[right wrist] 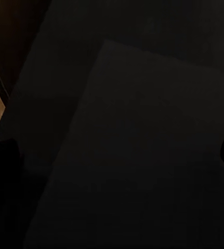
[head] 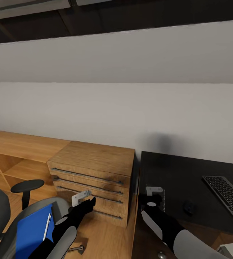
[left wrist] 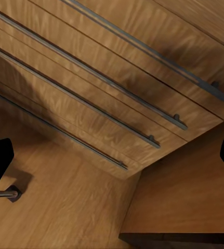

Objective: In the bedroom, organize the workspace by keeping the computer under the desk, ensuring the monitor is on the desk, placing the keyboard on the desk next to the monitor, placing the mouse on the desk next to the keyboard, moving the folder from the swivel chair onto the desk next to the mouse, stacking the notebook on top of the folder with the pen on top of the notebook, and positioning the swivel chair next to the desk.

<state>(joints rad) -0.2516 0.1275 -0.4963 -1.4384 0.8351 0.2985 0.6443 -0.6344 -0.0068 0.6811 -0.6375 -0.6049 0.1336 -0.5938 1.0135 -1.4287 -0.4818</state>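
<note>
I stood in a home work corner, the kind set up in a bedroom or study. A glossy black bench on my right carried a slim keyboard. Just beside it, to the left, was a light wooden drawer chest with long bar handles, and low open wooden shelving ran along the plain white wall. Near me on the left sat a grey swivel chair with a blue folder on its seat, over a wood floor.
</note>
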